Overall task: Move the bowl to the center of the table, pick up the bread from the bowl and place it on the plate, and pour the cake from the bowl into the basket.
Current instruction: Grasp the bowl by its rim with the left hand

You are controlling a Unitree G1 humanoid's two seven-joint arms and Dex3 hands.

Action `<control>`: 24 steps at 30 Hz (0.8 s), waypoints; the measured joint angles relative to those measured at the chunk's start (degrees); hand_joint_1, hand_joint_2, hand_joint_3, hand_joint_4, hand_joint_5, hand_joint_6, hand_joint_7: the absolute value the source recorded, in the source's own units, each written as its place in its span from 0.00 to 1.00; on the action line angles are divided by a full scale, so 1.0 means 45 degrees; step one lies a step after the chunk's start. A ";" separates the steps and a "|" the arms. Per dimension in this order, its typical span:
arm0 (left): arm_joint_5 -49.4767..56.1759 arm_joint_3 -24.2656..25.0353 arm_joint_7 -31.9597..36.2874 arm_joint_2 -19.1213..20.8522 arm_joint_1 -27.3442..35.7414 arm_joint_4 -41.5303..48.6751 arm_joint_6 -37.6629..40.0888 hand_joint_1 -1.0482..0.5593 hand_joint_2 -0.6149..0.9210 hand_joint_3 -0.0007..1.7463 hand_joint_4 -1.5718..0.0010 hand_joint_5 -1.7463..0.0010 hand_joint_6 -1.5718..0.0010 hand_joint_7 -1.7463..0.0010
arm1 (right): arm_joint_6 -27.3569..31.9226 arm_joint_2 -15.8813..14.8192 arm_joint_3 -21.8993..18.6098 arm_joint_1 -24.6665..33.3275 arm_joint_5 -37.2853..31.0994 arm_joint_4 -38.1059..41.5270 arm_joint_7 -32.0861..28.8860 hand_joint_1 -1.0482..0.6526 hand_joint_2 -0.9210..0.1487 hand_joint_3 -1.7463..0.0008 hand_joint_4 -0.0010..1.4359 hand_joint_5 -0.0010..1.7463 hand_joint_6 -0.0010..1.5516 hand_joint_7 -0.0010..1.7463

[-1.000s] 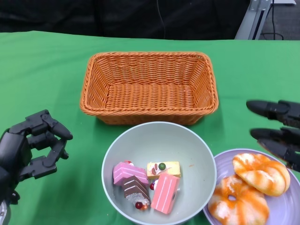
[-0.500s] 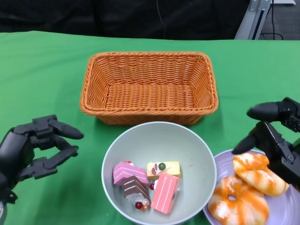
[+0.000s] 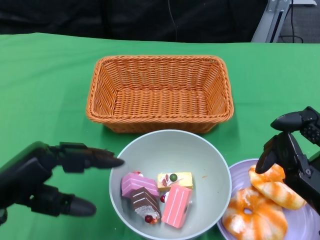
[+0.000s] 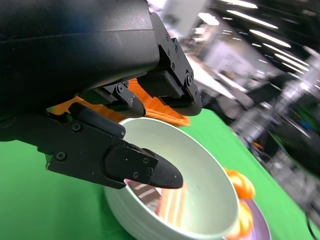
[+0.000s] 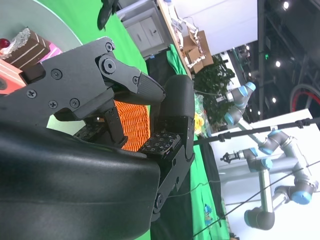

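The pale grey bowl sits at the front centre, just before the orange wicker basket, and holds several small cake pieces. Two orange glazed breads lie on the purple plate at the bowl's right. My left hand is stretched toward the bowl's left rim with its fingers apart, one fingertip right at the rim, and it holds nothing. The left wrist view shows those fingers over the bowl's edge. My right hand hovers over the plate's far edge, fingers nearly closed and empty.
Green cloth covers the table, with bare room to the left of the basket and the bowl. The basket stands close behind the bowl, and the plate touches or nearly touches the bowl's right side. In the right wrist view the basket shows past my fingers.
My left hand has swung right toward the bowl, its fingers stretching out to the rim. My right hand has turned above the plate's far edge. Bowl, basket and plate stay put.
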 measured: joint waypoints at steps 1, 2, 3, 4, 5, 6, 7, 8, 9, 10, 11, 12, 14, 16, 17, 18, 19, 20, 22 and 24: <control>0.0057 -0.0111 0.0015 0.0003 0.0024 -0.0063 -0.0446 0.22 1.00 0.07 0.59 0.98 0.55 0.98 | 0.0000 -0.0002 0.0007 0.0000 0.0047 0.0012 -0.0084 0.55 0.20 0.44 0.50 0.94 0.44 0.77; 0.0069 -0.0222 0.0046 0.0007 0.0034 -0.0088 -0.0839 0.22 1.00 0.07 0.56 0.97 0.53 0.97 | 0.0000 -0.0009 0.0020 0.0001 0.0077 0.0021 -0.0177 0.55 0.20 0.44 0.50 0.94 0.44 0.77; 0.0070 -0.0332 0.0106 0.0015 0.0034 -0.0097 -0.1204 0.23 1.00 0.06 0.53 0.96 0.50 0.97 | 0.0000 -0.0034 0.0039 0.0001 0.0077 0.0030 -0.0255 0.55 0.20 0.43 0.50 0.94 0.44 0.78; 0.0071 -0.0426 0.0151 0.0026 0.0032 -0.0105 -0.1501 0.23 1.00 0.06 0.52 0.96 0.48 0.97 | 0.0000 -0.0065 0.0063 0.0002 0.0076 0.0039 -0.0319 0.56 0.20 0.43 0.50 0.95 0.44 0.78; 0.0121 -0.0495 0.0188 0.0048 0.0027 -0.0112 -0.1796 0.23 1.00 0.06 0.49 0.96 0.46 0.97 | -0.0001 -0.0094 0.0098 0.0003 0.0072 0.0048 -0.0373 0.56 0.20 0.43 0.49 0.95 0.43 0.78; 0.0232 -0.0552 0.0253 0.0100 0.0009 -0.0117 -0.2073 0.23 1.00 0.07 0.48 0.96 0.46 0.97 | -0.0004 -0.0110 0.0138 0.0009 0.0070 0.0058 -0.0407 0.56 0.20 0.43 0.49 0.96 0.43 0.78; 0.0364 -0.0590 0.0312 0.0158 -0.0041 -0.0111 -0.2312 0.23 1.00 0.07 0.47 0.96 0.44 0.97 | -0.0017 -0.0112 0.0190 0.0017 0.0067 0.0069 -0.0437 0.56 0.21 0.43 0.49 0.96 0.43 0.78; 0.0513 -0.0619 0.0360 0.0206 -0.0135 -0.0094 -0.2577 0.23 1.00 0.07 0.45 0.95 0.43 0.97 | -0.0041 -0.0111 0.0279 0.0020 0.0064 0.0090 -0.0484 0.57 0.21 0.43 0.49 0.96 0.43 0.78; 0.0614 -0.0642 0.0427 0.0242 -0.0231 -0.0081 -0.2809 0.23 1.00 0.08 0.45 0.95 0.43 0.97 | -0.0056 -0.0110 0.0373 0.0021 0.0061 0.0112 -0.0525 0.57 0.22 0.43 0.49 0.96 0.43 0.78; 0.0700 -0.0683 0.0536 0.0262 -0.0324 -0.0038 -0.2987 0.23 1.00 0.08 0.44 0.95 0.42 0.97 | -0.0088 -0.0109 0.0467 0.0023 0.0061 0.0138 -0.0569 0.57 0.22 0.42 0.49 0.96 0.43 0.78; 0.0829 -0.0729 0.0646 0.0266 -0.0449 0.0023 -0.3169 0.23 1.00 0.09 0.43 0.95 0.41 0.97 | -0.0117 -0.0108 0.0545 0.0023 0.0061 0.0179 -0.0603 0.57 0.22 0.42 0.49 0.95 0.43 0.78; 0.0986 -0.0760 0.0726 0.0269 -0.0575 0.0099 -0.3318 0.24 1.00 0.09 0.41 0.95 0.40 0.97 | -0.0136 -0.0105 0.0606 0.0023 0.0066 0.0221 -0.0603 0.57 0.22 0.43 0.49 0.95 0.43 0.78; 0.1298 -0.0781 0.0926 0.0275 -0.0760 0.0316 -0.3636 0.24 1.00 0.09 0.39 0.94 0.38 0.97 | -0.0241 -0.0106 0.0658 0.0029 0.0061 0.0271 -0.0630 0.56 0.23 0.43 0.50 0.94 0.44 0.77; 0.1788 -0.0747 0.1096 0.0280 -0.0952 0.0514 -0.3864 0.25 1.00 0.09 0.37 0.94 0.37 0.97 | -0.0284 -0.0106 0.0751 0.0037 0.0019 0.0271 -0.0737 0.56 0.23 0.44 0.51 0.93 0.44 0.77; 0.2110 -0.0678 0.1190 0.0281 -0.1039 0.0561 -0.3948 0.25 1.00 0.08 0.36 0.94 0.36 0.97 | -0.0293 -0.0106 0.0833 0.0053 -0.0036 0.0271 -0.0788 0.56 0.23 0.44 0.51 0.93 0.44 0.77; 0.2438 -0.0556 0.1306 0.0280 -0.1101 0.0573 -0.4016 0.25 1.00 0.07 0.35 0.94 0.35 0.97 | -0.0317 -0.0106 0.0928 0.0081 -0.0056 0.0270 -0.0844 0.56 0.23 0.44 0.51 0.93 0.44 0.77; 0.2733 -0.0461 0.1410 0.0286 -0.1141 0.0573 -0.4040 0.25 1.00 0.07 0.35 0.94 0.35 0.97 | -0.0345 -0.0106 0.0995 0.0117 -0.0059 0.0271 -0.0864 0.56 0.23 0.44 0.51 0.93 0.44 0.77; 0.3063 -0.0370 0.1528 0.0285 -0.1159 0.0550 -0.4027 0.26 1.00 0.07 0.34 0.94 0.35 0.97 | -0.0366 -0.0107 0.1063 0.0153 -0.0101 0.0268 -0.0878 0.55 0.23 0.44 0.51 0.93 0.44 0.77; 0.3818 -0.0126 0.1719 0.0286 -0.1165 0.0367 -0.3820 0.26 1.00 0.06 0.33 0.94 0.34 0.97 | -0.0426 -0.0114 0.1151 0.0215 -0.0231 0.0264 -0.0937 0.55 0.24 0.44 0.50 0.93 0.44 0.77; 0.4501 0.0119 0.1957 0.0286 -0.1129 -0.0099 -0.3453 0.26 1.00 0.06 0.32 0.94 0.33 0.97 | -0.0475 -0.0118 0.1289 0.0266 -0.0302 0.0229 -0.1015 0.56 0.25 0.43 0.50 0.93 0.44 0.77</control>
